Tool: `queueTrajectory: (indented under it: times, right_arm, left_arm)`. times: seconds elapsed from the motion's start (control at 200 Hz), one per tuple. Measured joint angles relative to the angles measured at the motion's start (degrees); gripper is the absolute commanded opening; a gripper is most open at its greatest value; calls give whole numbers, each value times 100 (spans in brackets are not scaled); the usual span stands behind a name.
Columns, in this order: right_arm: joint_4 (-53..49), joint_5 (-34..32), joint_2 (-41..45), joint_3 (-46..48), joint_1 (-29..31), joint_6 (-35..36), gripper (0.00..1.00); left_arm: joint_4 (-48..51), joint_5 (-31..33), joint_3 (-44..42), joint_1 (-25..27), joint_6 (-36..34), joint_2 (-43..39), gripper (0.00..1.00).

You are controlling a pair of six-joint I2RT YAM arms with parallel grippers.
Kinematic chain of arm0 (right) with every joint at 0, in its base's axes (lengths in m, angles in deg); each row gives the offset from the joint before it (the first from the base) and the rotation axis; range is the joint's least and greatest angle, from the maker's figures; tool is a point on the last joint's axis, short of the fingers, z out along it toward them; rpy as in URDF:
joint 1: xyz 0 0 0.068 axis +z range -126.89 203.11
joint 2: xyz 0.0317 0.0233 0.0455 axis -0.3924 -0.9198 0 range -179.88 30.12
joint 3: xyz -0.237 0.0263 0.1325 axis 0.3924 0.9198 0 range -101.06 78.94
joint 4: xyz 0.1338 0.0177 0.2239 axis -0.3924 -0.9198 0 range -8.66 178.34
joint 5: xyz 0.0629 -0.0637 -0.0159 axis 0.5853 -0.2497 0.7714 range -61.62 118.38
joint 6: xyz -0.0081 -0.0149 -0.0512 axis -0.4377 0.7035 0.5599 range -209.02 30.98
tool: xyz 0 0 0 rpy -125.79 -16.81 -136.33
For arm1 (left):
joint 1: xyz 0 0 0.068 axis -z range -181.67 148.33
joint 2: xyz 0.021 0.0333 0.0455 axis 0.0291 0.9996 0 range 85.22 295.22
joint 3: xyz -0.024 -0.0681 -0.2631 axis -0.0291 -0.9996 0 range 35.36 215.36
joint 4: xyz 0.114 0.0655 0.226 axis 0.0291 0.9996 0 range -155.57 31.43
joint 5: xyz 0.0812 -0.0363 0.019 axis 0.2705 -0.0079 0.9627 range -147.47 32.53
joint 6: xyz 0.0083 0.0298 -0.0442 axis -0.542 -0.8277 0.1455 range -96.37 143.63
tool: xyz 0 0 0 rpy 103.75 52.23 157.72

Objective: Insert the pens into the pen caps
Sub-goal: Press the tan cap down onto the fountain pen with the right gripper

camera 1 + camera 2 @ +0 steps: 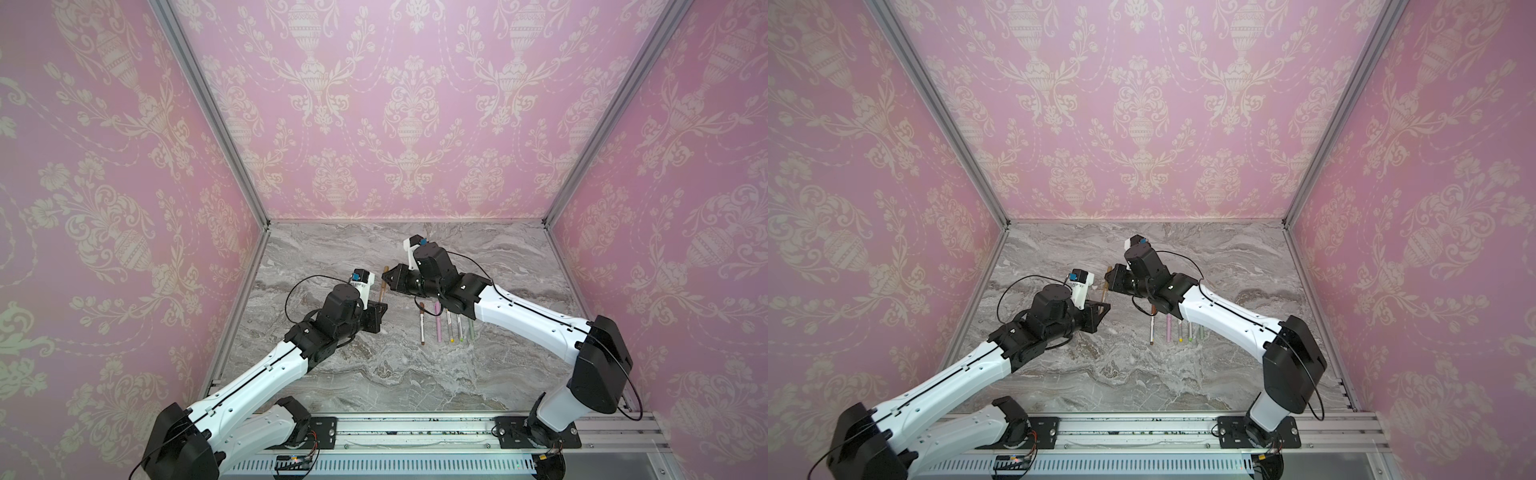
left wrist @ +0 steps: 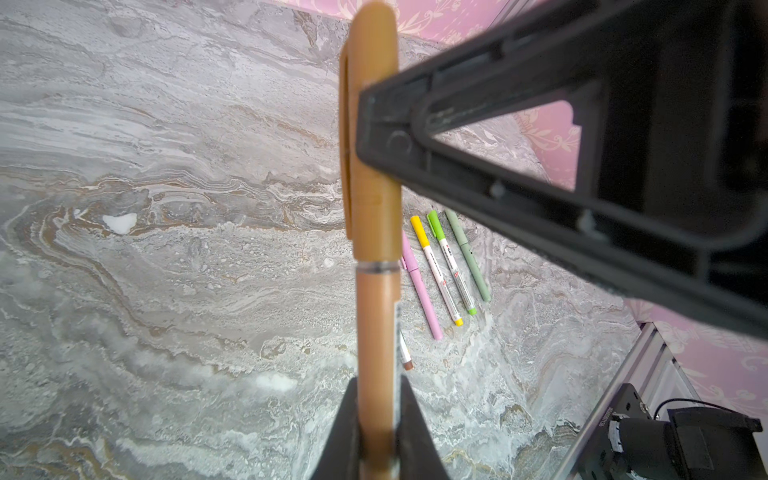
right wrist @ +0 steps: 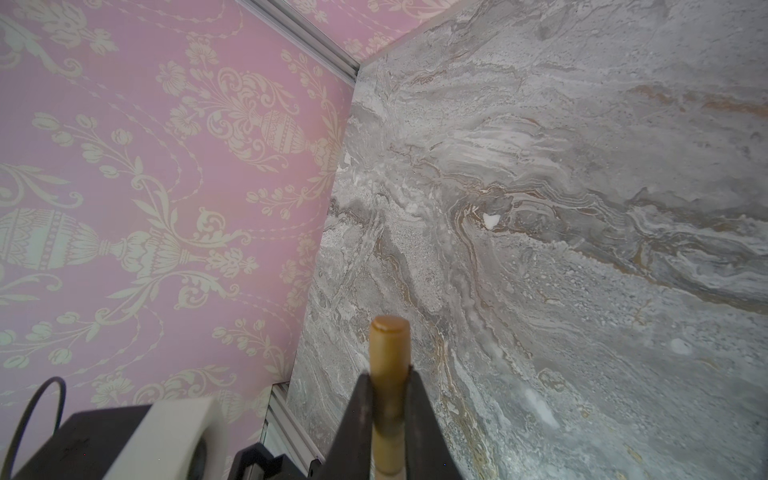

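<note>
A: Largest item?
B: Marble table (image 1: 374, 374).
A: Grippers?
B: Left gripper (image 2: 376, 419) is clamped on the tan pen (image 2: 374, 324). Right gripper (image 3: 388, 399) is clamped on the tan cap (image 2: 370, 124) — cap on the pen's end, both held above the table.
A: Remainder?
B: Five capped pens (image 1: 438, 326) — side by side on the table, beneath the right arm.

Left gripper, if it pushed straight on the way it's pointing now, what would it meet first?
Likely the right gripper: its finger crosses just ahead of the left gripper, clamped on the tan cap of the pen both hold.
</note>
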Motion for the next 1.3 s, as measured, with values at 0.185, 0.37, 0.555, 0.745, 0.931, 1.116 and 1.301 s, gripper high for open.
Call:
queueTrajectory:
  times: [0.185,0.37,0.555,0.745,0.931,1.116,1.301]
  right_arm:
    - [247,105,-282,-2,17,-127,0]
    - [640,85,-557,33,125,-334,0]
    - [785,63,-590,111,127,-428,0]
    - [772,-20,-584,111,127,-426,0]
    - [586,17,-411,111,50,-326,0]
    - [-168,304,11,-83,-101,101,17]
    - [-1038,304,328,-442,-114,673,30]
  left_arm:
    - [181,380,-4,-13,-251,39,0]
    - [389,811,-20,-42,-535,63,0]
    - [402,1021,-20,-42,-870,168,0]
    - [282,1073,-28,-42,-999,238,0]
    - [138,955,-85,-35,-975,195,0]
    - [-535,369,-479,13,-643,-210,0]
    - [-807,61,-629,-4,-101,-496,0]
